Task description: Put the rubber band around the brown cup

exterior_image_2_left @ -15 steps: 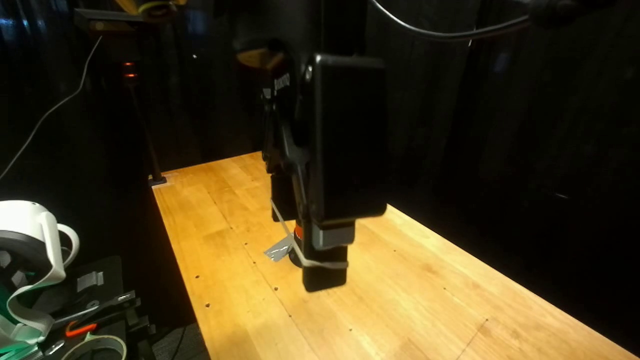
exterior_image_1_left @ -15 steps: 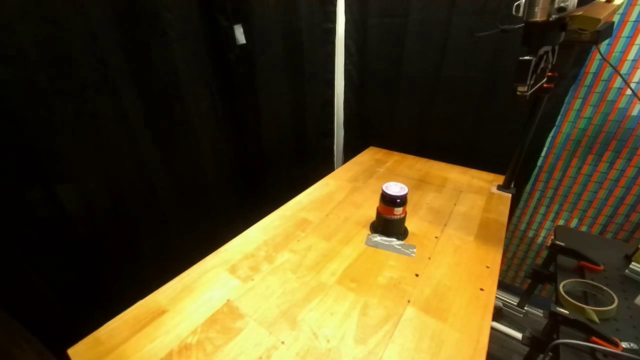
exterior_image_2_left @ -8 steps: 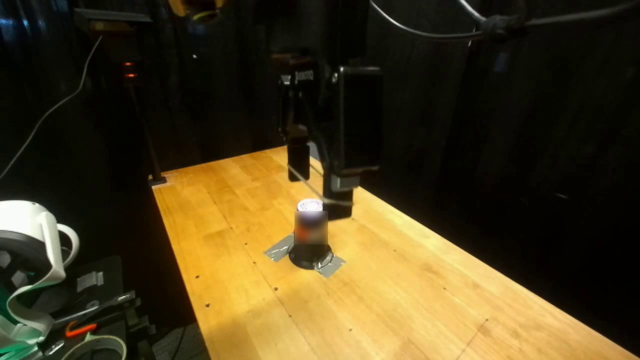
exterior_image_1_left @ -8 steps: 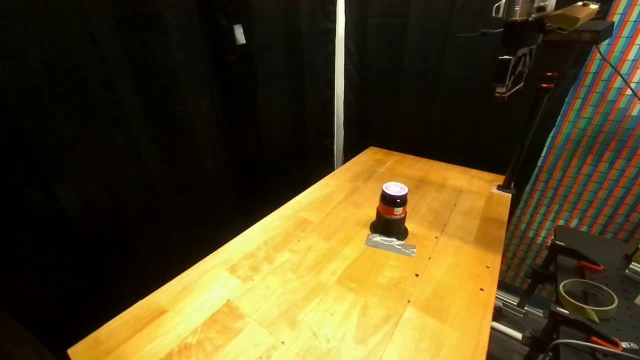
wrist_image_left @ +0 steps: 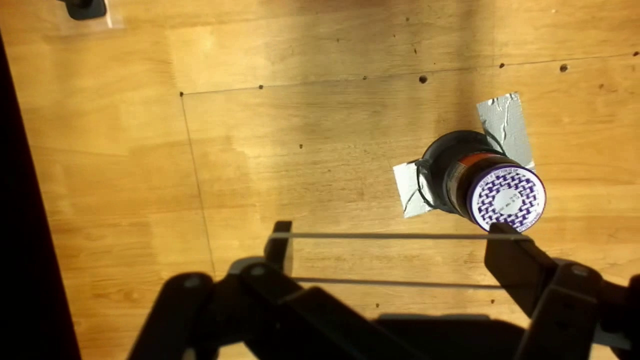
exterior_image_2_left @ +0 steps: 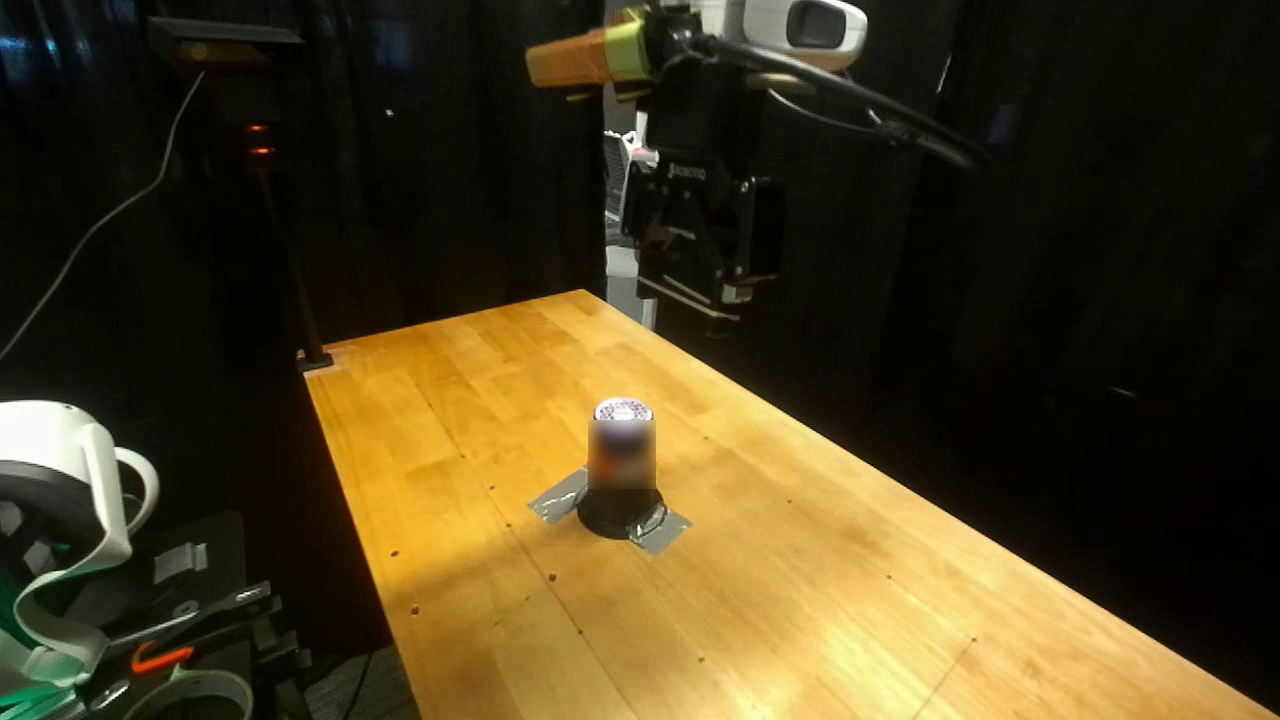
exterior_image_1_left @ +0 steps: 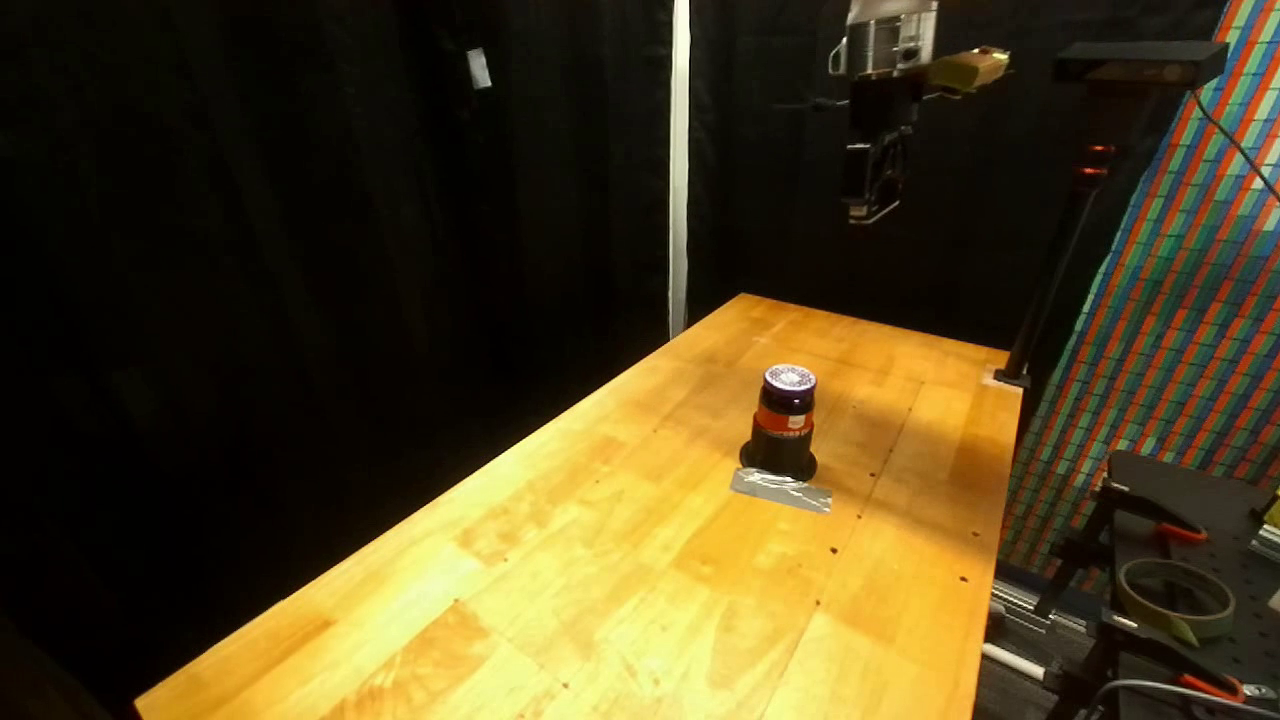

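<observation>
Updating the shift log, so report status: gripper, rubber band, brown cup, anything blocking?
Gripper open, rubber band stretched across both fingers. Brown cup upright, no band around it. Gray tape at its base, likely not in the way.

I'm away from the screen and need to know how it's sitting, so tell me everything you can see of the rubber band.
The rubber band is a thin, plain grayish loop that looks elastic and taut. It is stretched around both spread fingers of the claw, its two straight strands running nearly parallel across the gap. It is raised clear of the table and not yet around the brown cup. Only the fingers appear to touch it.
</observation>
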You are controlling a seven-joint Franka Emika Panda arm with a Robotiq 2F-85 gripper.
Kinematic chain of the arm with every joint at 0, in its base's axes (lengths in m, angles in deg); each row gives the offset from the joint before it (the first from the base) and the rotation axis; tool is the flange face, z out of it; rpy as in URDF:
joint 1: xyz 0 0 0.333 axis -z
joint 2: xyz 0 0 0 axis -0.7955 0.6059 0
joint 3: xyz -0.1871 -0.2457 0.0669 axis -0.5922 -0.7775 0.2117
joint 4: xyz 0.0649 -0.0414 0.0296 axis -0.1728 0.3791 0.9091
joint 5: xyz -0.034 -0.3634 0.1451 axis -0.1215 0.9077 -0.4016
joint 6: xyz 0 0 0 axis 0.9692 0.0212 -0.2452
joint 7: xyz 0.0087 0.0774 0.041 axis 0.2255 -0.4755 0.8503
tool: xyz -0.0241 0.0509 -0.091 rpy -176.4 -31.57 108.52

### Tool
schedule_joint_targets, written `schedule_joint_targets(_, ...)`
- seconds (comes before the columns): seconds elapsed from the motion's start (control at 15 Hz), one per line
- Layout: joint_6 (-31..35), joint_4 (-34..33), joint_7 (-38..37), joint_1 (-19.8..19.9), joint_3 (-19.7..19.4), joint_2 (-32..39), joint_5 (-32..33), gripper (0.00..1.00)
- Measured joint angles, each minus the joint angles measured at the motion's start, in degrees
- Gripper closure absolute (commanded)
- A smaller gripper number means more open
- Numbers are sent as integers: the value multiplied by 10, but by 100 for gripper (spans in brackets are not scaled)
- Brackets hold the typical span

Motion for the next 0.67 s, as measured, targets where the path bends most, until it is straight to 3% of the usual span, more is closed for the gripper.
schedule_joint_targets(0.27, -21, -80, -4, -14, 8, 103, 0, 0)
schedule_joint_targets(0.67, -14, -144, -27, -31, 15, 185, -6, 0)
